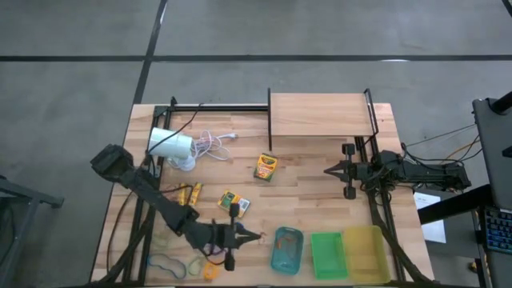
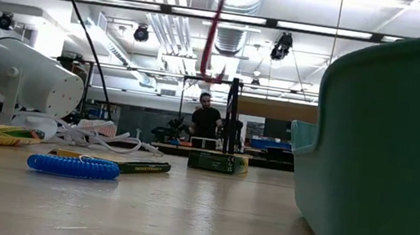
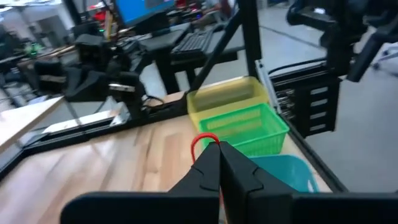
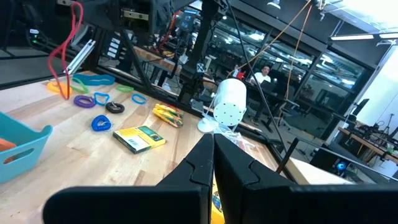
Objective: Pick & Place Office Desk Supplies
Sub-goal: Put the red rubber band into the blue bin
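The left gripper [image 1: 254,236] is at the near edge of the table [image 1: 320,192], just beside the teal tray [image 1: 286,250]. Its fingers are pinched together on a thin red loop [image 3: 204,140], which hangs in the air. More loops [image 4: 93,99] lie on the wood near the left front corner. Two crayon boxes [image 1: 234,201] sit farther back, toward the white lamp [image 1: 172,146]. The right gripper [image 1: 330,170] waits, closed and holding nothing, near the wooden shelf [image 1: 320,114].

Left tool [image 1: 258,237] closed, arm extended high across the desk front. Right tool [image 1: 328,170] closed, arm held back.
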`<act>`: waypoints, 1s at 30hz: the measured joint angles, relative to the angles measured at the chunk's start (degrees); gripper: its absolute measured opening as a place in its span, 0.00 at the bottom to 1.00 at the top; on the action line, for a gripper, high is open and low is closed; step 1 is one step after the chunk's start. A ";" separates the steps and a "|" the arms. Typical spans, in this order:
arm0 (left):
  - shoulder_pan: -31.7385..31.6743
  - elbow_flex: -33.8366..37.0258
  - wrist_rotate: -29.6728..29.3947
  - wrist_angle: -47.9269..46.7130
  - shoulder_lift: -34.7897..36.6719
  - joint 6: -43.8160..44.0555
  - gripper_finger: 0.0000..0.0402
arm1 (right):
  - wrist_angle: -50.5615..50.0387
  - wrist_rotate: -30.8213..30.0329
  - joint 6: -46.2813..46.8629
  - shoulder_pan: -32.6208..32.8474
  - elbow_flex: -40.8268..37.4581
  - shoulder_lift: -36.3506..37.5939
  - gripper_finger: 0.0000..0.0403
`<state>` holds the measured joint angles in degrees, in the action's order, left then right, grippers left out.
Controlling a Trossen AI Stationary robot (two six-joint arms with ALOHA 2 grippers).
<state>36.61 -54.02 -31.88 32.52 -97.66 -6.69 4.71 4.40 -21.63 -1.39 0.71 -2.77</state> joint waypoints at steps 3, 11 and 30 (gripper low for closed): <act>-2.11 0.00 5.83 2.71 -1.13 -1.34 0.00 | 0.00 -0.01 0.00 -0.01 0.00 0.00 0.02; -4.47 -0.42 15.33 11.34 -5.72 -6.68 0.00 | 0.00 0.00 0.00 0.00 0.00 -0.02 0.02; -6.08 -12.54 24.94 12.22 -18.02 -22.08 0.00 | -0.07 0.02 0.00 0.00 0.01 0.00 0.02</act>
<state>30.53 -66.56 -6.95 44.74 -115.68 -28.77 4.64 4.42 -21.63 -1.39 0.72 -2.76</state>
